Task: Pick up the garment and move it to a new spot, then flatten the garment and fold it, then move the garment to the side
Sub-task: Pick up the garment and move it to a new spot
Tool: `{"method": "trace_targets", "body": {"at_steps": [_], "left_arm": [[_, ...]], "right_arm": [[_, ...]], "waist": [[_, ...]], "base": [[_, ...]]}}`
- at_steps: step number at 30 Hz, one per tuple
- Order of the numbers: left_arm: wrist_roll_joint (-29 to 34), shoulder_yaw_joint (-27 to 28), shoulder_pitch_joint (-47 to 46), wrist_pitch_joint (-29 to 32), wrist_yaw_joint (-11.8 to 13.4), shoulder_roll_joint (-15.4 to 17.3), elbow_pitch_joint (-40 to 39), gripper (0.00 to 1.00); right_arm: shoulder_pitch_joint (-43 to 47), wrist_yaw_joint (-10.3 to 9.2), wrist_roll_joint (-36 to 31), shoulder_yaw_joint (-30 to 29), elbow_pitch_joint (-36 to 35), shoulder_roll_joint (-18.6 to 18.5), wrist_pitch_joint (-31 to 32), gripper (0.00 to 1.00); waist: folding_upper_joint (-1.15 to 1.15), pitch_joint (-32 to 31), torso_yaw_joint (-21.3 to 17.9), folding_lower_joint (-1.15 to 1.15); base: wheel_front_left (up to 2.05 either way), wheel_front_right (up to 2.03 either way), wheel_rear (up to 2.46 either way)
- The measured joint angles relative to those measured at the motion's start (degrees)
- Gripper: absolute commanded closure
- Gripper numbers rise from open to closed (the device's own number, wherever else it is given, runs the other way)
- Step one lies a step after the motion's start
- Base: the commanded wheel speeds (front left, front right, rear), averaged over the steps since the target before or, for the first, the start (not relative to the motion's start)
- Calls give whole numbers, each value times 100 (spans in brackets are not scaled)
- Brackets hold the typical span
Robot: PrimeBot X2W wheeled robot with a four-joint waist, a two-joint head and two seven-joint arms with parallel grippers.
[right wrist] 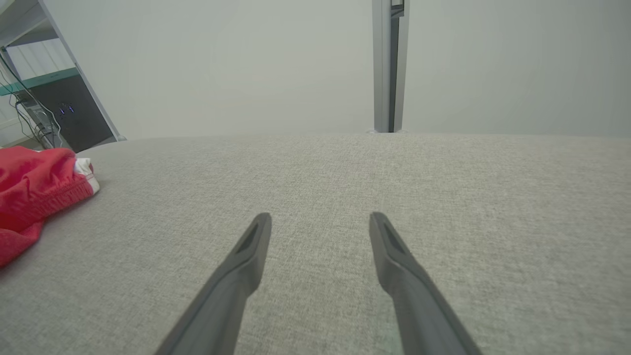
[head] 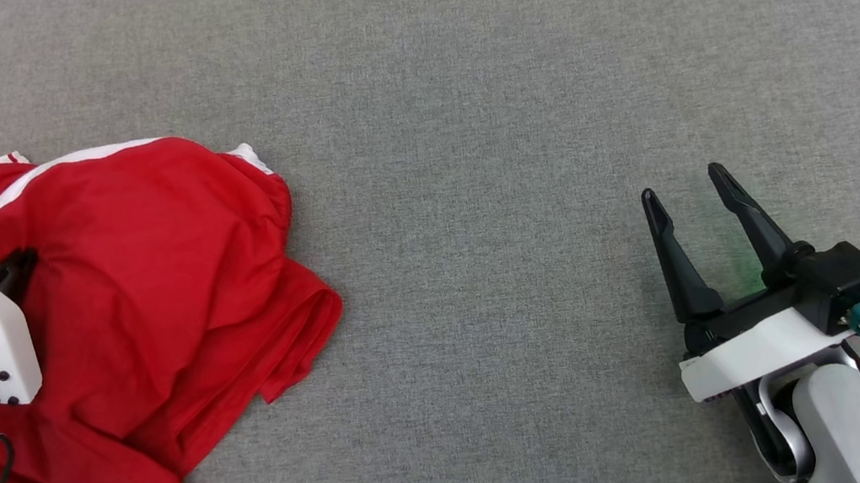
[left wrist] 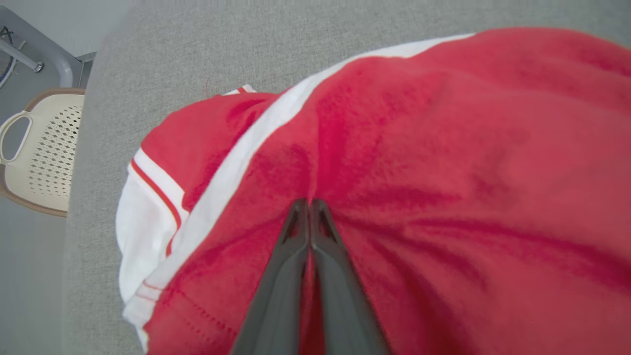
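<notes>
The garment [head: 149, 300] is a red shirt with white stripes, lying crumpled at the left of the grey cloth-covered table [head: 502, 94]. My left gripper [head: 16, 269] reaches into its left side. In the left wrist view the two dark fingers of the left gripper [left wrist: 309, 203] are pressed together, shut on a pinch of red cloth of the garment [left wrist: 443, 148], which creases around the tips. My right gripper [head: 684, 183] hovers open over bare table at the lower right, far from the garment. In the right wrist view the right gripper [right wrist: 320, 217] holds nothing, and the garment [right wrist: 34, 192] lies at the left edge.
A beige perforated basket [left wrist: 44, 153] stands on the floor past the table's left edge. Beyond the far edge are a metal post [right wrist: 389, 64] and a shelf with cables [right wrist: 49, 98]. Bare grey table spreads across the middle and right.
</notes>
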Motion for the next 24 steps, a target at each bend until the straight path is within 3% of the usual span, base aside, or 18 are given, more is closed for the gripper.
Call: {"method": "trace_targets", "body": {"at_steps": [12,24], "left_arm": [[9,170,-92,-753,70,56,-181,100],[-109,688,284,-1824,611,9,-1495,100]], "right_arm": [[78,0,176,59,83,0,0,0],[372,0,377,60,186,0,0,0]], "waist": [[0,-492,73,0],[0,-1202,115,0]], "base": [[0,0,0],[0,0,0]]}}
